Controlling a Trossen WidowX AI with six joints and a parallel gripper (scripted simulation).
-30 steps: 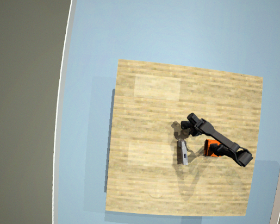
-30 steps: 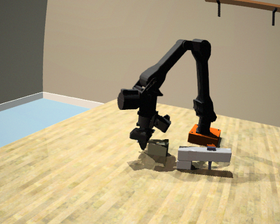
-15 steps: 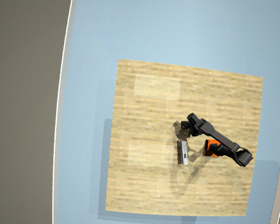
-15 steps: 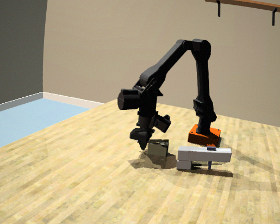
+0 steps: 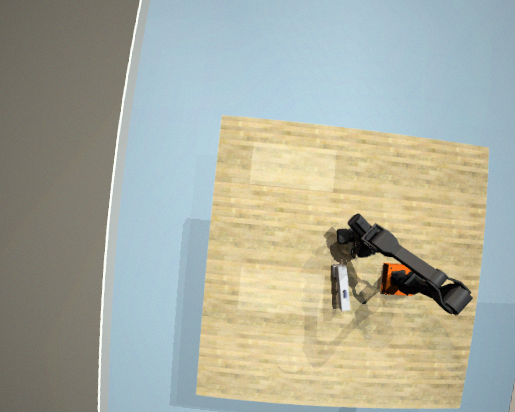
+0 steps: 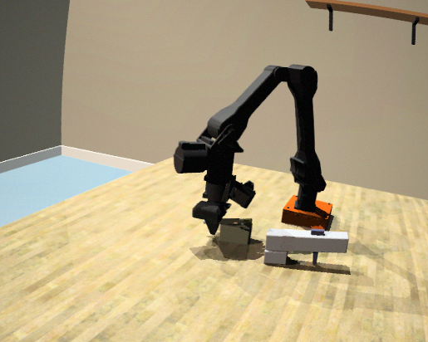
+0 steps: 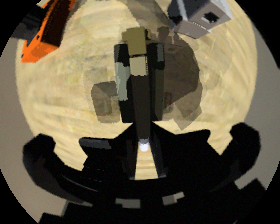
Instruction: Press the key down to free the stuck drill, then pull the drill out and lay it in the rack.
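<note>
The pale grey block (image 5: pixel 340 285) (image 6: pixel 291 241) (image 7: pixel 193 25) is propped above the table on a small foot. The dark key (image 5: pixel 344 294) (image 6: pixel 317 232) sits low in its top, its thin shank showing below. The block's end hole looks empty in the wrist view. The drill (image 7: pixel 141 100), a narrow bar with an olive head, lies lengthwise between the two side walls of the grey-olive rack (image 6: pixel 233 233) (image 7: pixel 122 82). My gripper (image 6: pixel 212 232) (image 7: pixel 141 121) points down, shut on the drill's near end. Whether the drill touches the rack's bottom is hidden.
The orange arm base (image 5: pixel 389 279) (image 6: pixel 299 217) (image 7: pixel 46 42) stands behind the rack and block in the exterior view. The pale block stands close beside the rack. A wall shelf (image 6: pixel 374 12) hangs high at the back right. The wooden table top (image 5: pixel 283 345) extends around them.
</note>
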